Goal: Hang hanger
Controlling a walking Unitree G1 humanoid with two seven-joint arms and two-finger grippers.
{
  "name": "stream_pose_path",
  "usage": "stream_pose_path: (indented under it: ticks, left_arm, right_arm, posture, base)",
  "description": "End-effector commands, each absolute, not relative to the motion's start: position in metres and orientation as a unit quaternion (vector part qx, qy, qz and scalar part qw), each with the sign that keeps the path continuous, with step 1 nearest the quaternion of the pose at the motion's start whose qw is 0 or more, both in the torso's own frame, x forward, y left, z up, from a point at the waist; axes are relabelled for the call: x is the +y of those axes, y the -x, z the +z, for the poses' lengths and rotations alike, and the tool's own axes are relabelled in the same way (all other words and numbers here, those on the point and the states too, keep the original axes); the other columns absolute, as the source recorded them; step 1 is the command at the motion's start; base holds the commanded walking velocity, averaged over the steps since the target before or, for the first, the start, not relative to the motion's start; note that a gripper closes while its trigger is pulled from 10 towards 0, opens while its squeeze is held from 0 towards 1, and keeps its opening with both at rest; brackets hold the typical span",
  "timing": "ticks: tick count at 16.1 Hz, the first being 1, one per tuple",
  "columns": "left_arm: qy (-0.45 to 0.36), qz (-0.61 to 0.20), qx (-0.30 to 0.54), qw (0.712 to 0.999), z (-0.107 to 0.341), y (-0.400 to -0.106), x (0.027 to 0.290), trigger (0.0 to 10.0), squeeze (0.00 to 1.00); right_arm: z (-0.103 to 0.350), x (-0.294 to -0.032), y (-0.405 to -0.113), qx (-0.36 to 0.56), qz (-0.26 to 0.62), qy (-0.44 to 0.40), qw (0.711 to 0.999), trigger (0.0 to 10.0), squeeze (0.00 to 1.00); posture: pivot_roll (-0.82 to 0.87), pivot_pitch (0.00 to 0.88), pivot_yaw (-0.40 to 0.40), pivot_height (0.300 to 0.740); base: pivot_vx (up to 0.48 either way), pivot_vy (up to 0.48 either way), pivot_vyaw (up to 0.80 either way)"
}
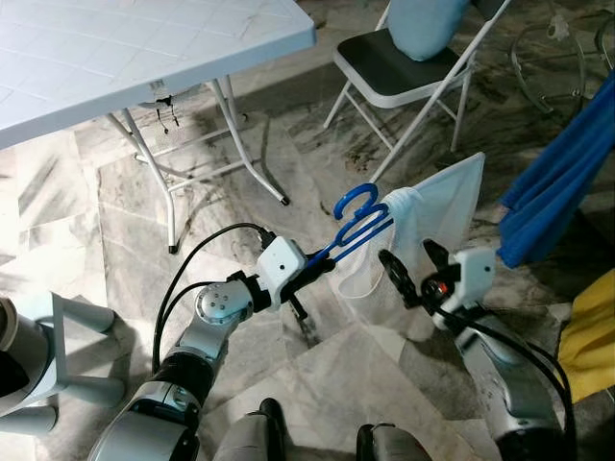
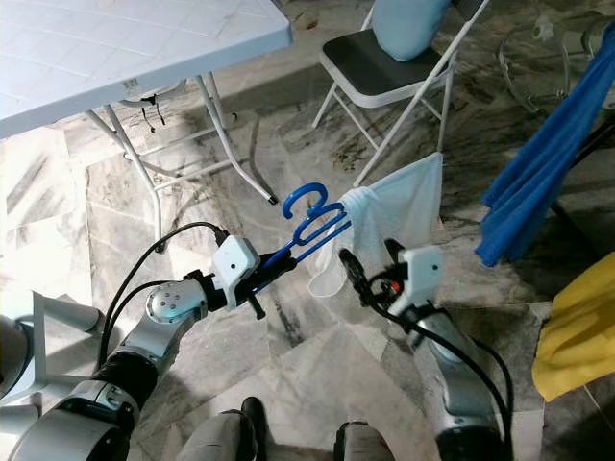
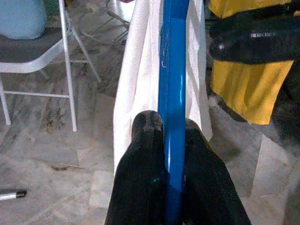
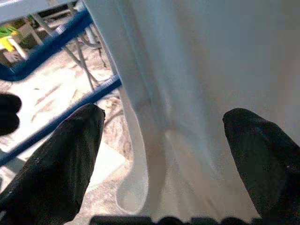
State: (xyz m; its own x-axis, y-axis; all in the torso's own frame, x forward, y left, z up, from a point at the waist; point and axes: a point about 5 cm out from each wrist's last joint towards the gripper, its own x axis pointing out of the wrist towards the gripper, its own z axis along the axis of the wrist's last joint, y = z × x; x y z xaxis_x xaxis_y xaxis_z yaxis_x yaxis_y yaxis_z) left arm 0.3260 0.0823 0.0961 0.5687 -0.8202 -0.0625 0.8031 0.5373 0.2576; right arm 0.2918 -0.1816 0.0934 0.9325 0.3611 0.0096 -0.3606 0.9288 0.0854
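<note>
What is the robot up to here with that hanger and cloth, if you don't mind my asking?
The left gripper is shut on a blue hanger that carries a white cloth, holding it out above the marble floor. The right gripper is open right beside the hanging cloth, its fingers spread in front of it but not closed. A blue garment and a yellow one hang to the right. The hanger is not yet hung on anything.
</note>
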Motion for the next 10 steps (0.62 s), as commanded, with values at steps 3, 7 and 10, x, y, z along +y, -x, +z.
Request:
stream_pose_path:
  ticks: [3, 7, 10]
  left_arm:
    - [-0.124, -0.484, -0.053, 0.865, 0.103, -0.323, 0.078, 0.0, 0.00]
    - [-0.116, -0.502, -0.057, 0.855, 0.104, -0.318, 0.073, 0.0, 0.00]
    - [-0.113, -0.519, -0.058, 0.845, 0.105, -0.312, 0.068, 0.0, 0.00]
  right_arm:
    - [0.090, -0.179, -0.295, 0.004, 0.158, -0.022, 0.987, 10.0, 0.00]
    - [0.091, -0.173, -0.305, 0.001, 0.133, -0.023, 0.991, 10.0, 0.00]
    - [0.088, -0.189, -0.312, 0.011, 0.071, 0.001, 0.997, 0.0, 0.00]
  posture:
    - [-0.11, 0.219, 0.106, 0.740]
    - [-0.10, 0.221, 0.105, 0.740]
    - [-0.09, 0.224, 0.099, 0.740]
  base:
    - [0.000, 0.000, 0.00]
    - [0.000, 0.000, 0.00]
    - [0.000, 0.000, 0.00]
